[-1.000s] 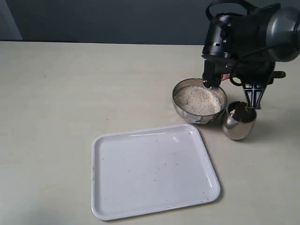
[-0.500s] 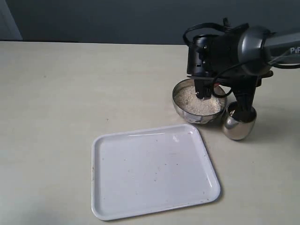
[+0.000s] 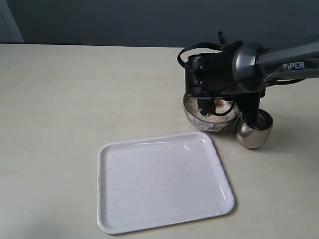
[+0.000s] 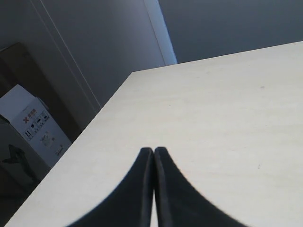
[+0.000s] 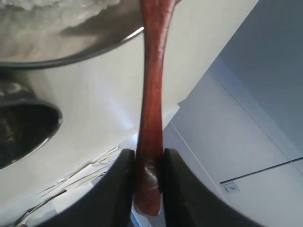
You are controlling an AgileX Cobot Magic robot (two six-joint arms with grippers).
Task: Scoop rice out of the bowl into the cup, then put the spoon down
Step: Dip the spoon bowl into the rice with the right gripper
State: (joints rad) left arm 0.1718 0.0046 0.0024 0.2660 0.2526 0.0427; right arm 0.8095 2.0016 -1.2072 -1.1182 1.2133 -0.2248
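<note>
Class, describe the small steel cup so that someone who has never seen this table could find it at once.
Start at the white tray on the pale table. Past its far right corner stands a steel bowl of rice; the cup sits close beside it on the right. It is the smaller, narrower, rounded steel vessel.

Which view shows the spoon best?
The right wrist view: the spoon runs clear from the right gripper, which clamps its handle, to the bowl. In the exterior view the arm hides nearly all of it. The left wrist view shows none of it.
</note>
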